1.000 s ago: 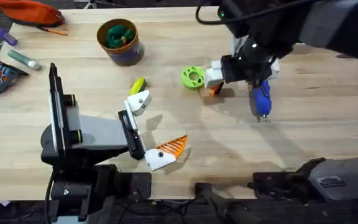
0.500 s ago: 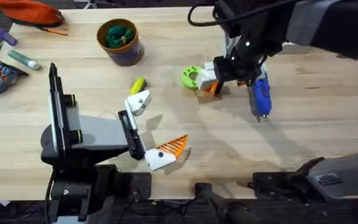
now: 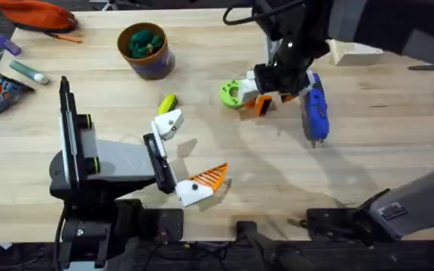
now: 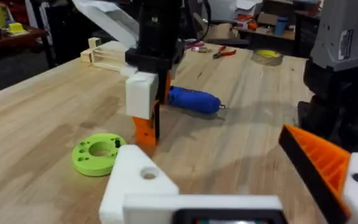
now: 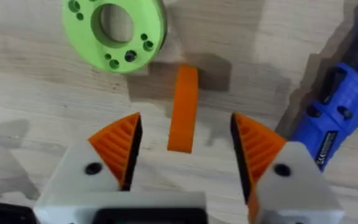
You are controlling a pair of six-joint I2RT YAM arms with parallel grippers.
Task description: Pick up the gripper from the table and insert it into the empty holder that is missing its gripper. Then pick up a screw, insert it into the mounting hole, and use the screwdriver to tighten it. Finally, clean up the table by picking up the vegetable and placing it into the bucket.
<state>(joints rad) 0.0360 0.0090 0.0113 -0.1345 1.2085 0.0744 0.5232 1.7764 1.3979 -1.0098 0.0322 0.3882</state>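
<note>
The right end effector point(image 5: 185, 162) hangs with fingers apart, straddling the gripper point(image 5: 183, 109), which lies on the worktop point(image 3: 368, 150) between the green ring dish point(image 5: 115, 32) and the screwdriver point(image 3: 316, 113). Bare wood lies toward the near edge. The left end effector point(image 3: 191, 162) stands apart beside the vegetable point(image 3: 167, 102). No writing is legible.

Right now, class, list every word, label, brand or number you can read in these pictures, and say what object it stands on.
None can be read.
Bright blue pen-shaped screwdriver: a dark label with pale print, too small to read.
Grey arm housing at the near table edge: a small label, too blurred to read.
</note>
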